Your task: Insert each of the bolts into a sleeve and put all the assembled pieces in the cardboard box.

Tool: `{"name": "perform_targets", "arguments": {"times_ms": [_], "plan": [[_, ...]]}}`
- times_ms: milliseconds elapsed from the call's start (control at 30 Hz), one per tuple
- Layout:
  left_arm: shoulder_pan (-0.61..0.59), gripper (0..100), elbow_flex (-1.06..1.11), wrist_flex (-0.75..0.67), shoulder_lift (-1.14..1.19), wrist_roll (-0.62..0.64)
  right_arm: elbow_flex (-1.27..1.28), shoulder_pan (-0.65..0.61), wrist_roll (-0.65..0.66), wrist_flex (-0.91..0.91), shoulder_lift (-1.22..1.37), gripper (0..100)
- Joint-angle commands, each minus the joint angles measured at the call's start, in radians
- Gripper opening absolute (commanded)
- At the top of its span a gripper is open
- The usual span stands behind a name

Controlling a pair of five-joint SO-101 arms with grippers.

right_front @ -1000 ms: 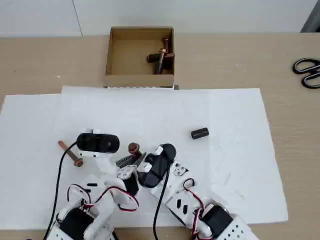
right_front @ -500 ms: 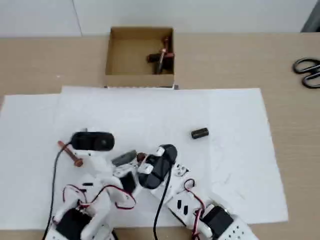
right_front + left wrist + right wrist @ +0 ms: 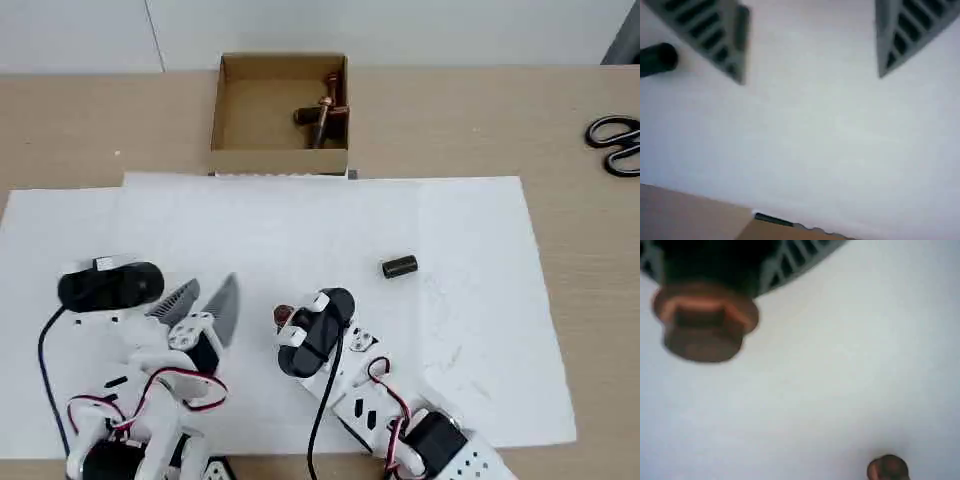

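Progress check, reading across the table: the left gripper (image 3: 214, 281) sits over the near left part of the white paper (image 3: 300, 225) with its jaws spread wide and nothing between them, so that arm isn't carrying anything right now.

Next over, at the far side, is the cardboard box (image 3: 278, 160). It's already got assembled pieces (image 3: 322, 112) in its right-hand corner. Looks like a couple of copper bolts in dark sleeves piled together, though I can't count them for sure.

Just right of the left arm, the right gripper (image 3: 290, 324) is clamped on a bolt (image 3: 705, 322), held low over the paper at the near middle, well apart from the box. There's something dark right behind the flanged head in the wrist cam. It might be a sleeve already pushed on, but I honestly can't tell. That same cam shows a second bolt (image 3: 887, 468) farther off on the paper, only its copper head visible.

Further right, a loose sleeve (image 3: 399, 267) lies on its side on the paper, not touching anything. Scissors (image 3: 615, 140) are at the far right edge of the table, not part of this.

My guess is it's partway done: some pieces are boxed, one bolt is in hand and still has to get to the box, and at least one bolt and one sleeve are left to pair up
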Motion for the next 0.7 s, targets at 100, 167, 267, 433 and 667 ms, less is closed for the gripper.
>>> {"name": "perform_targets", "arguments": {"times_ms": [100, 167, 267, 433, 667], "plan": [[-0.153, 0, 0.113, 0.0, -0.009, -0.157, -0.011, 0.045, -0.005, -0.028, -0.012, 0.4], [-0.193, 1, 0.17, -0.005, -0.009, -0.235, -0.011, 0.096, -0.009, -0.027, -0.012, 0.4], [-0.239, 1, 0.275, -0.075, -0.009, -0.324, -0.02, 0.193, -0.055, -0.021, -0.012, 0.4], [-0.27, 1, 0.397, -0.213, -0.009, -0.379, -0.176, 0.332, -0.226, 0.071, 0.005, 0.4], [-0.264, 1, 0.403, -0.238, -0.009, -0.391, -0.44, 0.383, -0.269, 0.151, 0.216, 0.3]]}}
